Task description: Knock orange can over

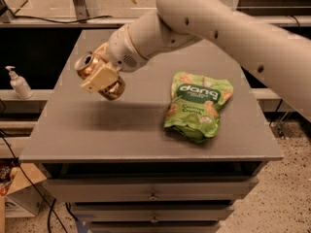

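In the camera view, the robot's thick white arm (218,28) sweeps in from the upper right, over a matte grey table (146,140), ending in the gripper (98,72) above the table's left part. The gripper is clamped narrowly around the orange can (114,87), a small orange-tan aluminium drink can with a silver top rim. One flat tan finger (99,78) lies across the can's near side, and the rest of the gripper sits behind it. The can is tilted sharply, its open silver top pointing up and to the left and its shiny base angled down toward the tabletop on the right. The base is clear of the surface. A soft shadow falls on the grey top just below and to the right of the can. Well apart from it, on the right half of the table, a crumpled green foil snack bag (198,106) with white lettering and pictured cookies lies flat, its lower edge toward the front. Beneath the tabletop run grey metal drawers (153,191) with small central pulls. To the left of the table, on a lower shelf, a white pump dispenser bottle (19,84) stands upright. At the lower left, a brown cardboard box (17,191) sits on the ground with a black cable (30,183) running past it. A speckled floor (286,188) shows at the lower right.
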Robot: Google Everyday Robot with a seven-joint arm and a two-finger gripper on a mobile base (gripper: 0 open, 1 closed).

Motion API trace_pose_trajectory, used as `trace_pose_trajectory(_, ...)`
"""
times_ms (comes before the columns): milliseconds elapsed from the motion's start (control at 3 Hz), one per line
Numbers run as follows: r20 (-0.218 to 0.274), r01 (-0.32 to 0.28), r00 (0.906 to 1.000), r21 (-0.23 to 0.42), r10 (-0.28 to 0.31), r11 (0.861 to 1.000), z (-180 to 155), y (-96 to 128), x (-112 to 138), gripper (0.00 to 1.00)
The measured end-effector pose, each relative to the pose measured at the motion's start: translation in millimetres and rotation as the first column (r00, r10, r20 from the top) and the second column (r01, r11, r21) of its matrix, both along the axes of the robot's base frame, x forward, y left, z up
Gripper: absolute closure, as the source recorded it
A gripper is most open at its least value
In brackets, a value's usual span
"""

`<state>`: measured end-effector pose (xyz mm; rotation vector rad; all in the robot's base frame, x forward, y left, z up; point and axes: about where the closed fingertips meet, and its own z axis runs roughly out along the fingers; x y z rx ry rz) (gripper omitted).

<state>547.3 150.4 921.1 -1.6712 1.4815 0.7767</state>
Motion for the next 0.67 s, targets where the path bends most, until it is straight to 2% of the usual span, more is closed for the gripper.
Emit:
trace_pose_trajectory(333, 0.048, 0.047, 0.9982, -0.241, -0.036, 0.969, -12.3, -23.0, 11.0, 0.82)
trace_pose_trajectory(667, 0.1, 0.085, 0.994, -0.434, -0.046, 0.897, -31.5, -39.8, 17.7, 0.59)
